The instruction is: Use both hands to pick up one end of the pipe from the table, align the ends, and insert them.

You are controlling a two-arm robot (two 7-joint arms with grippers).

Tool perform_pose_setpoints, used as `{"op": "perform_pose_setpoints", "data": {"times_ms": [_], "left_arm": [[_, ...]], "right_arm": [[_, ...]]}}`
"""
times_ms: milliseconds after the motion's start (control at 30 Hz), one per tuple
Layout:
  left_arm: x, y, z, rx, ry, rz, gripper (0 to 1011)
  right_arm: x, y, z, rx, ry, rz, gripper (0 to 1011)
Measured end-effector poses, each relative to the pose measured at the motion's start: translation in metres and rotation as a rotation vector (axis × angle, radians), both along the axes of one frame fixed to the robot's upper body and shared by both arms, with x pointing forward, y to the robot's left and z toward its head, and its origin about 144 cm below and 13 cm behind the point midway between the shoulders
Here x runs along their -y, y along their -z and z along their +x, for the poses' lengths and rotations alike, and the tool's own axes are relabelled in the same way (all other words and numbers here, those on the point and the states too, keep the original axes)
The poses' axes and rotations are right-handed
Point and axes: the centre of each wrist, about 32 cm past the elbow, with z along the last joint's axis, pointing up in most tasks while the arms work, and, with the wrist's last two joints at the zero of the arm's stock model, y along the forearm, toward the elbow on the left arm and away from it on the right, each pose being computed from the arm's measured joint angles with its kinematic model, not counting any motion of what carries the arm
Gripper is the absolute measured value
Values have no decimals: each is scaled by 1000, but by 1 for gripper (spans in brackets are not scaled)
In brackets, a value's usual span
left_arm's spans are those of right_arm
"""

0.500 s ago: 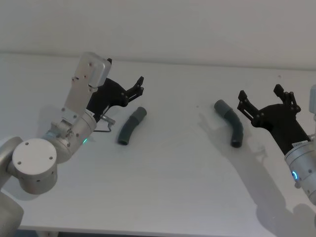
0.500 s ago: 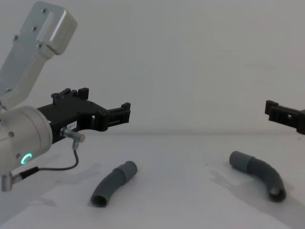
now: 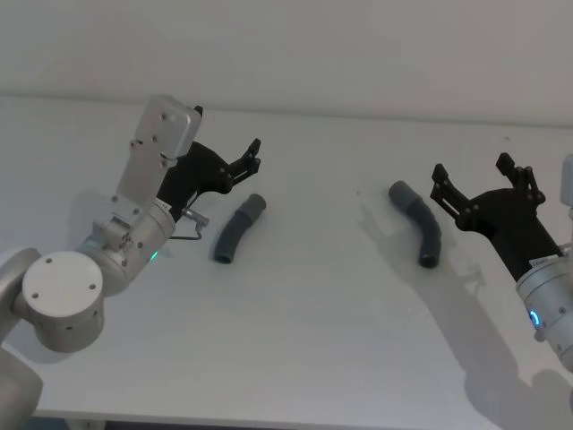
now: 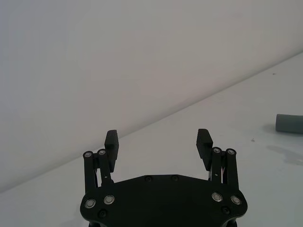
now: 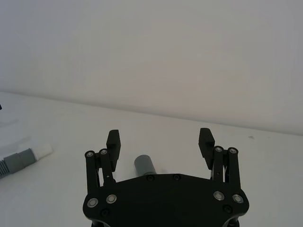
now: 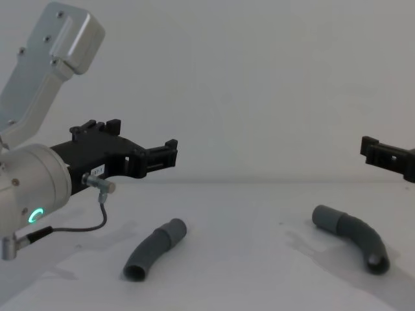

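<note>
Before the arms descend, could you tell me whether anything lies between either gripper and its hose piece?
Nothing visible does. The open left gripper hangs raised over the table close to the left hose piece, and the open right gripper is right beside the right hose piece.

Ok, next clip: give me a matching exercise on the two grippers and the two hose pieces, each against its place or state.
Things:
1. left gripper
2. right gripper
3. left hose piece
4. right hose piece

Places and states:
A. lies on the table on the robot's right, untouched
B. open, above the table on the robot's right
C. open, above the table on the robot's left
D. lies on the table on the robot's left, untouched

Pairs: 1-C, 2-B, 3-D, 4-A
</note>
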Motion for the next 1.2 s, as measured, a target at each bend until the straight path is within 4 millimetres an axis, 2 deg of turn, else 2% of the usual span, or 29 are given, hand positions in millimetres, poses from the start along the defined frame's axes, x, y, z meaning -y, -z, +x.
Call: {"op": "perform_pose_setpoints", "data": {"times_ms": [1200], "left_arm": [[0,0,0,0,0,0,1001]], "right_arm": [[0,0,0,0,0,0,1004]]}}
